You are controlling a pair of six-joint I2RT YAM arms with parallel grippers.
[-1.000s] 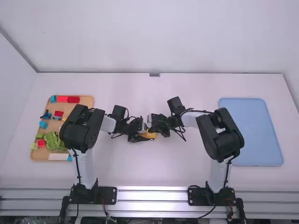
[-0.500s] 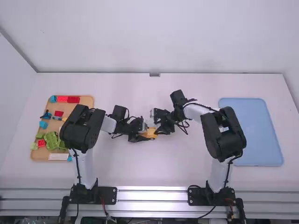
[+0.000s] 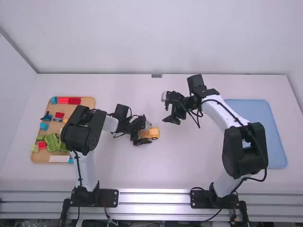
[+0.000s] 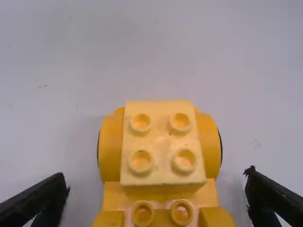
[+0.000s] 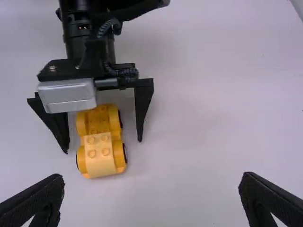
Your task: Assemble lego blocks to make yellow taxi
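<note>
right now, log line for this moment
yellow block: on one end of wheeled base | base: on table | left hand: open around base | right hand: open, apart

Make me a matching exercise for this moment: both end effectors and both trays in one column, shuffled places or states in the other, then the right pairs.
1. Left end effector
2. Right end effector
3. Tan tray
4. Blue tray

A. At the right side of the table
B. Open, away from the yellow car
C. Holds red, green and blue pieces
D. Open, one finger on each side of the yellow car

Pairs: 1-D, 2-B, 3-C, 4-A
</note>
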